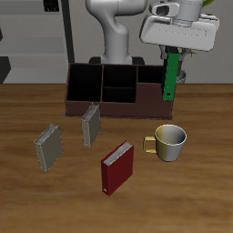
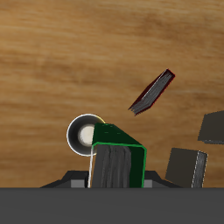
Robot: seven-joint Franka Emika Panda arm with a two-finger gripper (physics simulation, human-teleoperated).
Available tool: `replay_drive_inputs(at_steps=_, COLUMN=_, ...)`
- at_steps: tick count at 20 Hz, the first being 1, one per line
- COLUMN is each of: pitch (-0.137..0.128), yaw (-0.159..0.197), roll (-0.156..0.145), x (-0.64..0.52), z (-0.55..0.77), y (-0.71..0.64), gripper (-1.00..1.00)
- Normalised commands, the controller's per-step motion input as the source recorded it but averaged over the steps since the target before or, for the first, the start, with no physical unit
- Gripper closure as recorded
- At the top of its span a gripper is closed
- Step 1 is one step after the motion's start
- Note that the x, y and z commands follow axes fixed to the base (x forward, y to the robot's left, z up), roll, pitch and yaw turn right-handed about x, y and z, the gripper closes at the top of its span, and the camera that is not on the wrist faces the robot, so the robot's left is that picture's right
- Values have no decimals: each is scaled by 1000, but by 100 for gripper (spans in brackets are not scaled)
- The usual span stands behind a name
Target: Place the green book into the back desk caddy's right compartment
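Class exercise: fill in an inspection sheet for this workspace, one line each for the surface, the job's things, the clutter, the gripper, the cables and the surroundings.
Surface: wooden table, no spills seen.
Job's things: green book held upright in the air at the end of the back desk caddy where the right compartment is; not yet inside.
Clutter: red book, two grey books and a mug on the table in front of the caddy.
Gripper: gripper shut on the green book's upper end.
Cables: nothing seen.
Surroundings: robot base behind the caddy; dim background.

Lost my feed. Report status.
Hand shut on green book, upright over back desk caddy by right compartment. Nothing blocking.
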Motion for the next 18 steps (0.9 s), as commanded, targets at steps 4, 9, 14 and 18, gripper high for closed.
replay_drive_inputs(at_steps=4, pitch=-41, yaw=29, roll=-8, x=-526, z=158, y=14, gripper=100)
replay_drive_inputs(at_steps=9, pitch=-19, yaw=21, roll=-26, x=-472, z=122, y=-71, gripper=100)
replay_drive_inputs(at_steps=14, pitch=-9, yaw=27, roll=37, x=-453, z=67, y=5, gripper=100)
replay_drive_inputs(at_steps=18, pitch=-19, yaw=23, roll=41, x=-585, z=11, y=46, gripper=100)
